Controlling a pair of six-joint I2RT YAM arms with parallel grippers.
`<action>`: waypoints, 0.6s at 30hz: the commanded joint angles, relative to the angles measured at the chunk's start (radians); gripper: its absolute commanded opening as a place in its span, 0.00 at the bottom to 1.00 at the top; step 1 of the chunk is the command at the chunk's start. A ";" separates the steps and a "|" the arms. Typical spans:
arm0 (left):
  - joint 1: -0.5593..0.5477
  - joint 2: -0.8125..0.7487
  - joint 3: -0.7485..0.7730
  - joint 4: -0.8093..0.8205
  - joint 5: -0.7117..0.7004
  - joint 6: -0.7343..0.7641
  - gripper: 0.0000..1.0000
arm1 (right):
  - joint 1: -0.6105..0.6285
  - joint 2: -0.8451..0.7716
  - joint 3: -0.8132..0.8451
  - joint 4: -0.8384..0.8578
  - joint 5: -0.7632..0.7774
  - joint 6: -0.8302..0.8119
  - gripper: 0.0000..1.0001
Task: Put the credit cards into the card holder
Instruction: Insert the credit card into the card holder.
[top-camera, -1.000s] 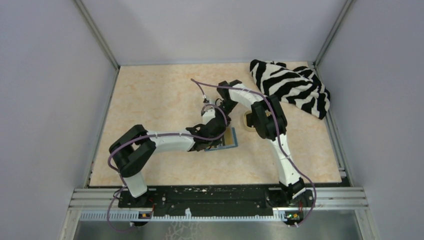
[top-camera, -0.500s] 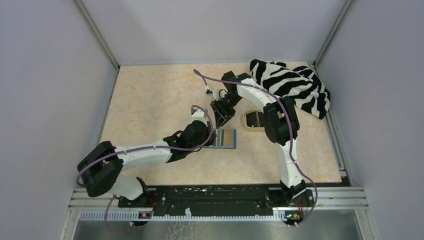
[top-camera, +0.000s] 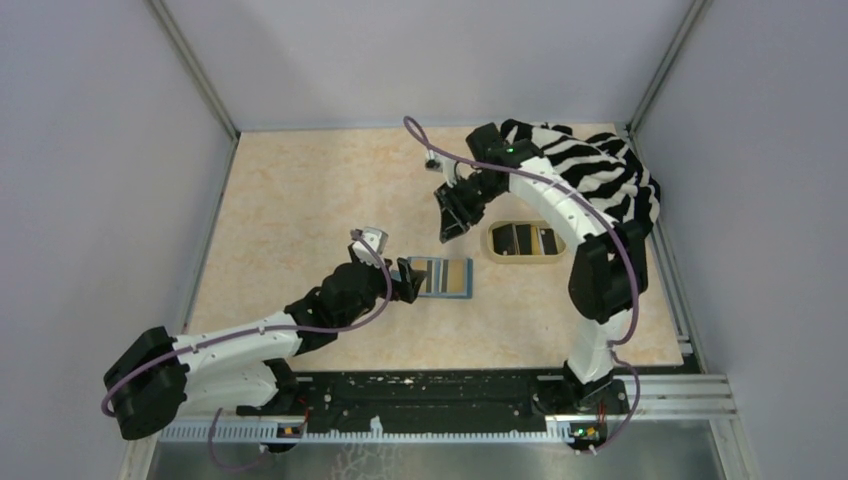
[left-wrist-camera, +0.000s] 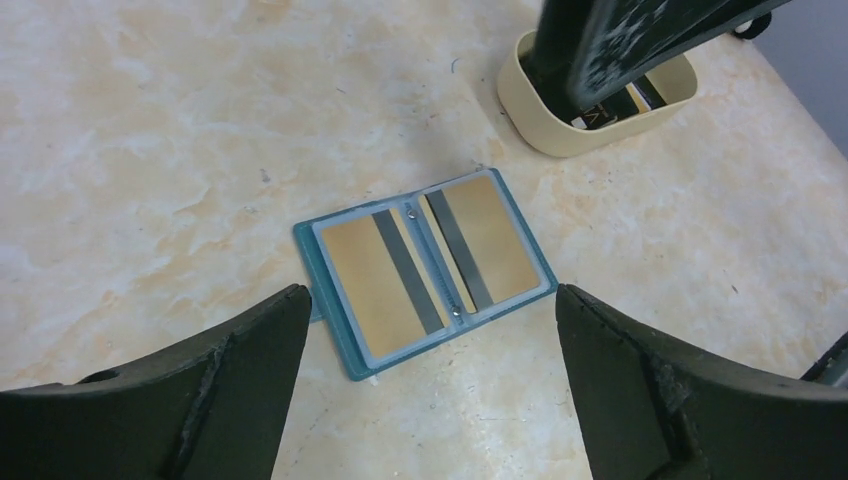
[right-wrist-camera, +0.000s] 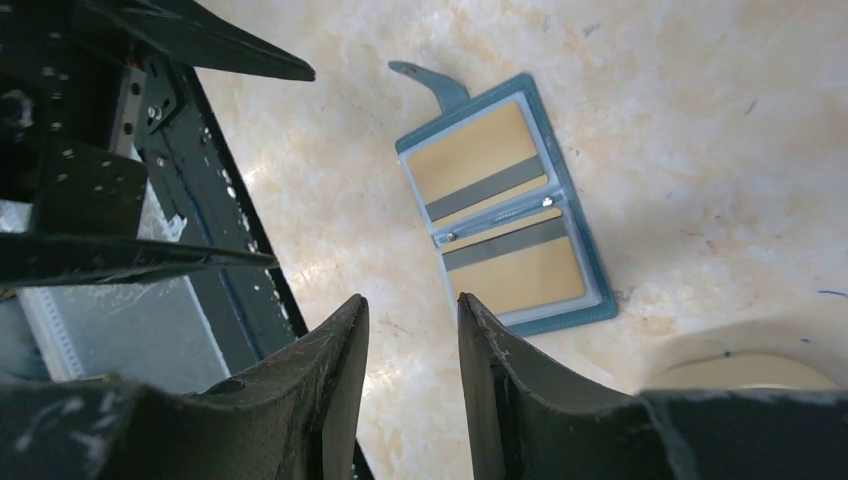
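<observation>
Left hand (left-wrist-camera: 430, 298) spread wide and empty above the card holder (left-wrist-camera: 340, 325), open on the table with two gold credit cards (left-wrist-camera: 355, 275) in; right hand (right-wrist-camera: 410, 305) part-open, empty, so next probably a precise pinch on a black card (top-camera: 520, 239) in the tray (top-camera: 492, 240).

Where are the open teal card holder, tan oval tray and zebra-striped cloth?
Open teal card holder (left-wrist-camera: 432, 262), left wrist view, centre spine.
Tan oval tray (top-camera: 525, 258), top view, near rim.
Zebra-striped cloth (top-camera: 625, 195), top view, right half.
</observation>
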 joint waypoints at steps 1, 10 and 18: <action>0.002 -0.040 -0.040 0.043 -0.048 0.054 0.98 | -0.032 -0.170 -0.017 0.098 -0.037 -0.039 0.38; 0.002 -0.015 -0.102 0.145 0.072 0.080 0.98 | -0.057 -0.426 -0.196 0.470 -0.101 -0.054 0.48; 0.002 -0.059 -0.152 0.178 0.144 0.047 0.98 | -0.055 -0.434 -0.518 0.712 -0.299 -0.086 0.93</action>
